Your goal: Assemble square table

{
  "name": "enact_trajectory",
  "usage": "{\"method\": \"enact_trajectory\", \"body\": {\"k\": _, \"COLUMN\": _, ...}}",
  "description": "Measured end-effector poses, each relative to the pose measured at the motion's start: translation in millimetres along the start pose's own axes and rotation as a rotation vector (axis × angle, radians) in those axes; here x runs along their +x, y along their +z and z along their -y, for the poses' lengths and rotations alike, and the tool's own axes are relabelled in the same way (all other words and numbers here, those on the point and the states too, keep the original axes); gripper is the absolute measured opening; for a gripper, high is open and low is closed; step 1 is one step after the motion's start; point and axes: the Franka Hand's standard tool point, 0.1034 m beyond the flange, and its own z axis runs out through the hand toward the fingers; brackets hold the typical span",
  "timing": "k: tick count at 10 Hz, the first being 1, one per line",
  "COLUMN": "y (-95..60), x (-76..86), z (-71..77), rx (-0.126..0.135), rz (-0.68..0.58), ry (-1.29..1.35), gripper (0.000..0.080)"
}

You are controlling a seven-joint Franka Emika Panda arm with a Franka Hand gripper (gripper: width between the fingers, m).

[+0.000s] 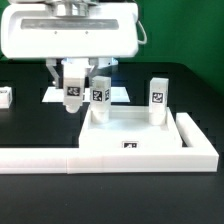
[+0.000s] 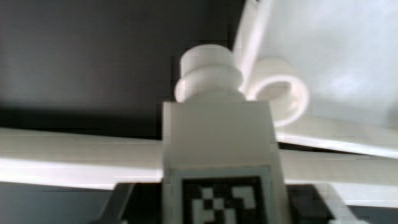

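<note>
The white square tabletop [image 1: 135, 128] lies against the rail with a small tag on its front rim. Two white legs [image 1: 99, 96] [image 1: 157, 96] stand upright on it, each showing a tag. My gripper [image 1: 73, 84] is shut on a third leg [image 1: 73, 97] just off the tabletop's back corner at the exterior view's left. In the wrist view this held leg [image 2: 217, 130] sits between my dark fingers [image 2: 135, 203], tag toward the camera, its screw end [image 2: 210, 68] pointing away. A round hole [image 2: 278, 93] in the tabletop lies right beside that end.
A long white L-shaped rail [image 1: 100, 159] runs along the front and up the exterior view's right side. The marker board [image 1: 119, 92] lies flat behind the legs. A small white block [image 1: 5, 97] sits at the exterior view's far left.
</note>
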Motion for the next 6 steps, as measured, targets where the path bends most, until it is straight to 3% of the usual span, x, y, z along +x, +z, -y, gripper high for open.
{"method": "enact_trajectory", "body": {"k": 3, "y": 1.3, "x": -1.6, "z": -0.1, "rx": 0.0, "rz": 0.003, "ry": 0.001, "gripper": 0.0287}}
{"method": "enact_trajectory", "body": {"k": 4, "y": 3.9, "x": -9.0, "z": -2.1, "rx": 0.006, "rz": 0.013, "ry": 0.028, "gripper": 0.0287}}
{"method": "enact_trajectory", "body": {"k": 5, "y": 4.3, "x": -7.5, "z": 7.0, "rx": 0.015, "rz": 0.016, "ry": 0.063, "gripper": 0.0287}}
{"method": "enact_trajectory", "body": {"k": 6, "y": 4.3, "x": -0.5, "z": 27.3, "rx": 0.032, "rz": 0.01, "ry": 0.088, "gripper": 0.0287}}
